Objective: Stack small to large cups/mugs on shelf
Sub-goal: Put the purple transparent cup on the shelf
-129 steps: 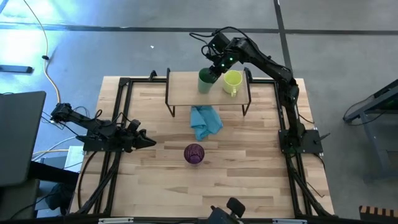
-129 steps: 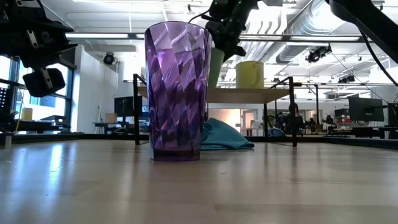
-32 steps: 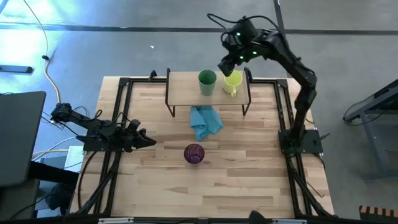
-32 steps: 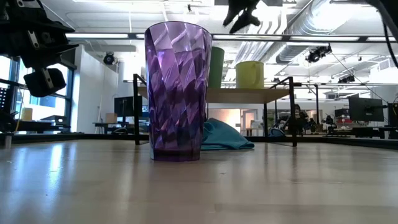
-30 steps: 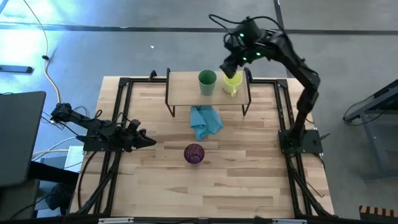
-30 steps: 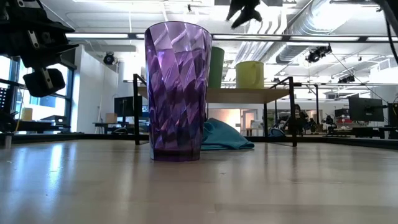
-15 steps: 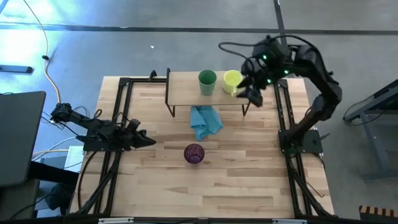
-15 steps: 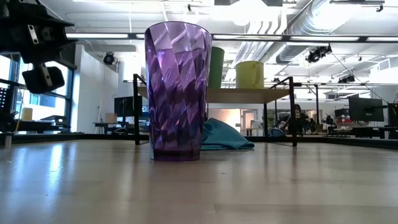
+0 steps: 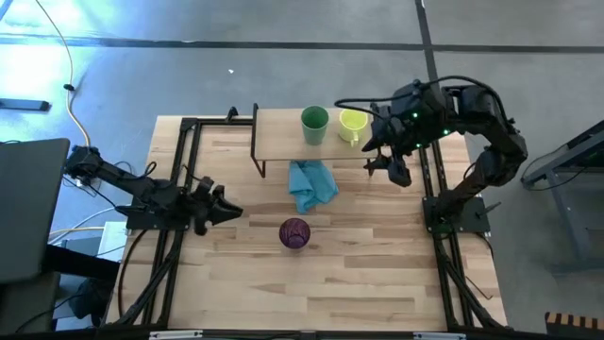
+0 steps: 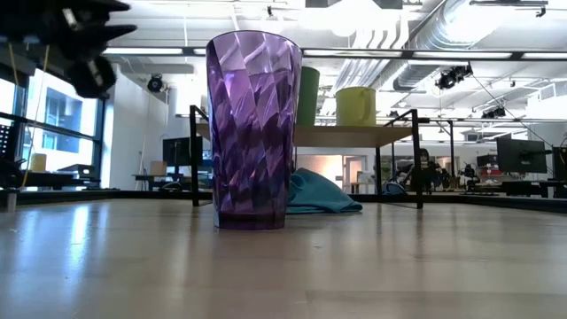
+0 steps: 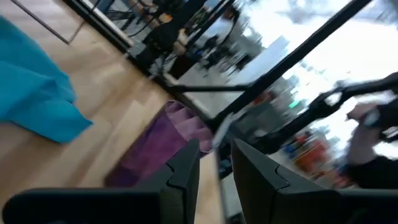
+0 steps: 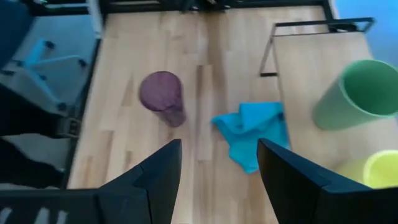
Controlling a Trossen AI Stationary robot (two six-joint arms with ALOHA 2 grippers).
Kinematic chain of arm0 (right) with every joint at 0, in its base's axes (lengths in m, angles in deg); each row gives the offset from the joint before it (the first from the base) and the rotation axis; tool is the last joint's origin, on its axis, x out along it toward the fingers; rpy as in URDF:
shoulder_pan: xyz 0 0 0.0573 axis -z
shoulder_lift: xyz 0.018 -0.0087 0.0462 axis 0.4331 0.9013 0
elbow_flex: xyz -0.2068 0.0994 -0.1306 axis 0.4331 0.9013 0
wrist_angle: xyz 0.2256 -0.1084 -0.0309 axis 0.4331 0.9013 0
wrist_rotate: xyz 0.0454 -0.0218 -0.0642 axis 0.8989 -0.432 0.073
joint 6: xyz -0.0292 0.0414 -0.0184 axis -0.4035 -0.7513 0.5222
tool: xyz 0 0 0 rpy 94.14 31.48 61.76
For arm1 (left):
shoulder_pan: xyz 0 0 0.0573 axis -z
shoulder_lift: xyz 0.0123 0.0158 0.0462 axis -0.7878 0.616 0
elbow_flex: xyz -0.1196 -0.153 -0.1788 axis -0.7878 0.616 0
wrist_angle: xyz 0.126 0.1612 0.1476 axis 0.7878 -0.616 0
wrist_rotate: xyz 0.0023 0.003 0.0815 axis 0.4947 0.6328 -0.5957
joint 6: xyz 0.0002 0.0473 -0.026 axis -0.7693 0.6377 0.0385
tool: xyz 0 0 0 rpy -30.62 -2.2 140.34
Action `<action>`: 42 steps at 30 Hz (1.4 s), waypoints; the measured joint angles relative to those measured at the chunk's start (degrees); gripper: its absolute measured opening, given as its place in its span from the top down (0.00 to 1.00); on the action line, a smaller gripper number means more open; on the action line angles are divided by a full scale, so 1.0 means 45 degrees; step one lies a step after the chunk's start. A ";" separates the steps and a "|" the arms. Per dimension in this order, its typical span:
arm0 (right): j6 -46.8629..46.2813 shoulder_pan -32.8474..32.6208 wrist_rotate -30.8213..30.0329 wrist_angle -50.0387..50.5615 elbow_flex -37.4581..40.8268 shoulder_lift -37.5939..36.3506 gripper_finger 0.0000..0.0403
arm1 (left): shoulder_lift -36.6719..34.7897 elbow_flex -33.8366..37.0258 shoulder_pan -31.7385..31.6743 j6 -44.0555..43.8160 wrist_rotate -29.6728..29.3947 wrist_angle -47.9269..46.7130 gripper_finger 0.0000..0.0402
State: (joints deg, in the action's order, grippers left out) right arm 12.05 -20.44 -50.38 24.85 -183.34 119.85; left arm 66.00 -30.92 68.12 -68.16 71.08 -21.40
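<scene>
Nearest to us, the purple tumbler (image 9: 294, 232) stands upright on the worktop (image 9: 377, 274), alone and untouched. Just left of it the left gripper (image 9: 223, 204) sits well above the worktop, tips pointing toward the tumbler; its wrist view shows the jaws parted by a narrow gap, holding nothing.

Farther back lies the blue cloth (image 9: 311, 184), crumpled in front of the shelf (image 9: 279, 132). The right gripper (image 9: 394, 170) hangs above the worktop off the shelf's right end, jaws half open and empty.

On the shelf, the green cup (image 9: 314, 124) and the yellow-green mug (image 9: 352, 125) stand side by side, near each other but apart.

We judge two pieces shelved and the tumbler pending. Next move calls for a grasp round the tumbler's wall and a lift clear of the cloth onto the shelf's bare left part.
</scene>
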 joint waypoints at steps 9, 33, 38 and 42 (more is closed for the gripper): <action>-0.1220 -0.0520 -0.1483 0.0024 0.0000 0.0002 0.51 | 0.5296 -0.4349 0.0000 0.2532 -0.0261 -0.2756 0.79; -0.2956 -0.5190 -0.6684 -0.1832 0.4060 -0.3994 0.51 | 1.1710 -1.1208 -0.0920 0.5003 -0.0698 -0.7989 0.79; -0.2767 -0.6083 -0.7712 -0.6137 0.9100 -0.7002 0.51 | 1.1782 -1.1184 -0.1215 0.4792 -0.0481 -0.7970 0.79; -0.2777 -0.6133 -0.7778 -0.9192 1.2599 -0.8806 0.51 | 1.1836 -1.1164 -0.1759 0.3853 0.0580 -0.8075 0.79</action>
State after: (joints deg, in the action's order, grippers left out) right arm -0.44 -48.04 -85.39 -16.51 -126.64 80.22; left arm 119.27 -81.16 60.21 -50.82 73.70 -57.74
